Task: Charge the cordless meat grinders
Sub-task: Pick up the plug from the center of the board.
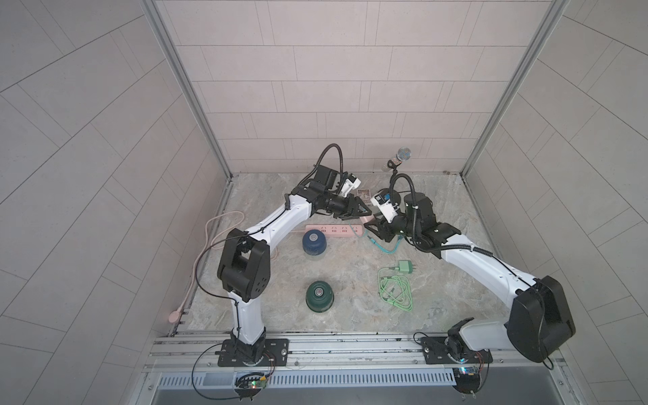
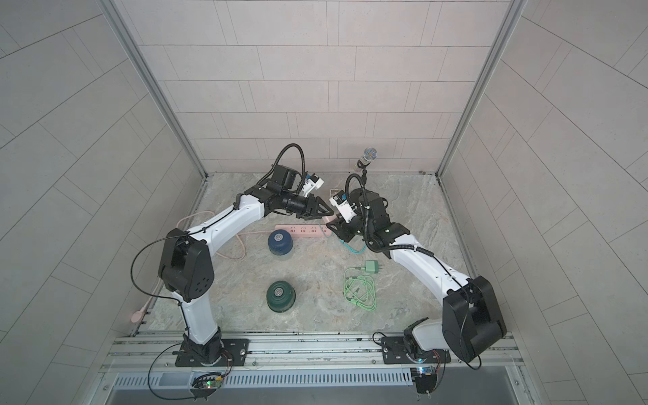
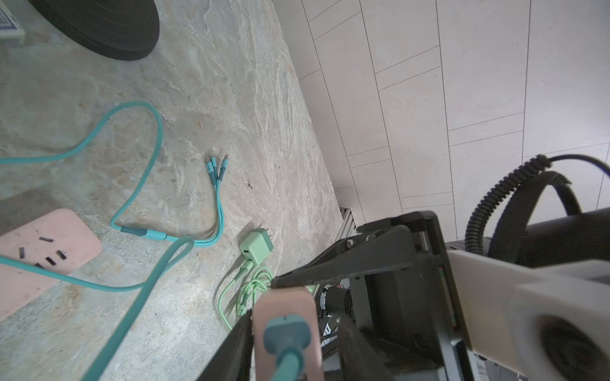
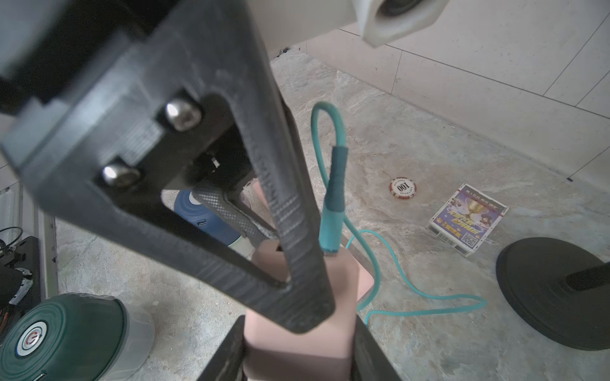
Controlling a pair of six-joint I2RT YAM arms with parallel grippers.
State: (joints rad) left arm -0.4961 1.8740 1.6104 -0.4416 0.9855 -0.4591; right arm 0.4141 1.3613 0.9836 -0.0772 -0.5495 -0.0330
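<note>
- The right gripper [image 4: 298, 359] has its jaws clamped on the two sides of a pale pink, square-edged plastic charger block [image 4: 348, 283], held above the far end of a long pink plastic power strip [image 1: 333, 230].
- A teal braided cable [image 3: 148, 132] is plugged into that block. It trails down in loops across the stone-patterned tabletop [image 1: 350, 273].
- The left gripper [image 3: 288, 333] meets it from the opposite side. Its jaws straddle the same pink block, but I cannot tell whether they press on it.
- The dark blue dome-topped meat grinder [image 1: 314, 243] stands upright just beside the power strip, on the side nearer the arm bases.
- The dark green dome-topped meat grinder [image 1: 319, 295] stands upright closer to the bases, apart from the blue one.
- A mint green plug-in charger [image 1: 405, 268] lies toward the right arm's side, with its coiled green cable [image 1: 394, 291] beside it.
- A microphone with a glittery head [image 1: 403, 153] stands on a round black base [image 4: 554, 293] at the back wall. A printed card box [image 4: 467, 219] and a round poker chip [image 4: 402, 188] lie near it.
</note>
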